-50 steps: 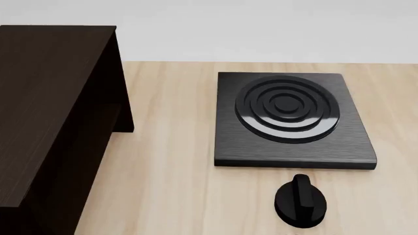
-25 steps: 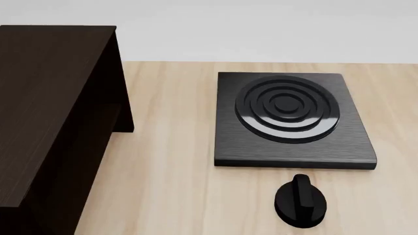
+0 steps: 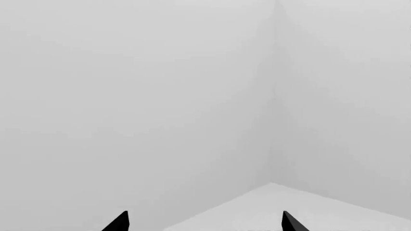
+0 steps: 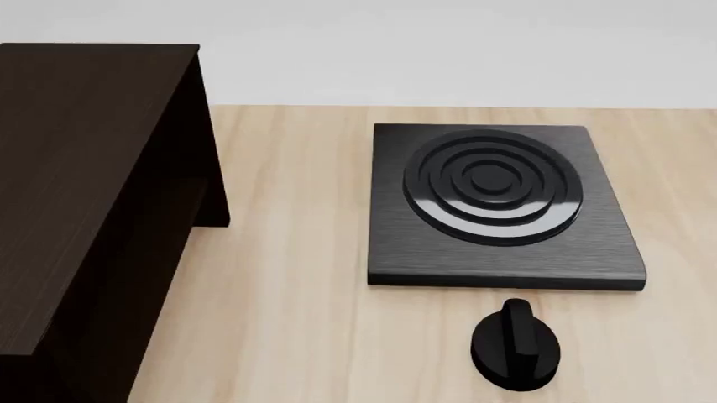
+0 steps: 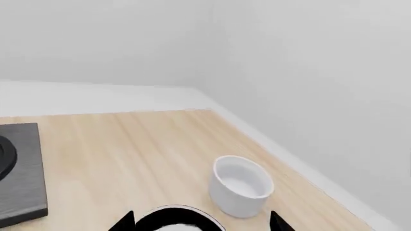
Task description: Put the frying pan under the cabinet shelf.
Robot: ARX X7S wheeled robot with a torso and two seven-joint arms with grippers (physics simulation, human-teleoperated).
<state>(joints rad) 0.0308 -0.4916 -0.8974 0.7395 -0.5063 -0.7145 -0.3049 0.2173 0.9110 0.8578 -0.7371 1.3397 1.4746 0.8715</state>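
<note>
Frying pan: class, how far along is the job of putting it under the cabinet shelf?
Nothing looks done: the head view shows no pan at the cabinet shelf. In hand: the open right end effector points at a round black rim, probably the frying pan, beside the white bowl. The open left end effector faces bare wall. Left: grasp, carry, place.

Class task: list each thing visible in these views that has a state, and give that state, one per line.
Cabinet shelf: upright on the countertop, nothing on its top.
Stove plate: flat, nothing on it.
Knob: lying on the countertop, apart from the stove plate.
White bowl: upright, looks empty.
Frying pan: only a rim arc shows.
Left gripper: open, holding nothing.
Right gripper: open.
</note>
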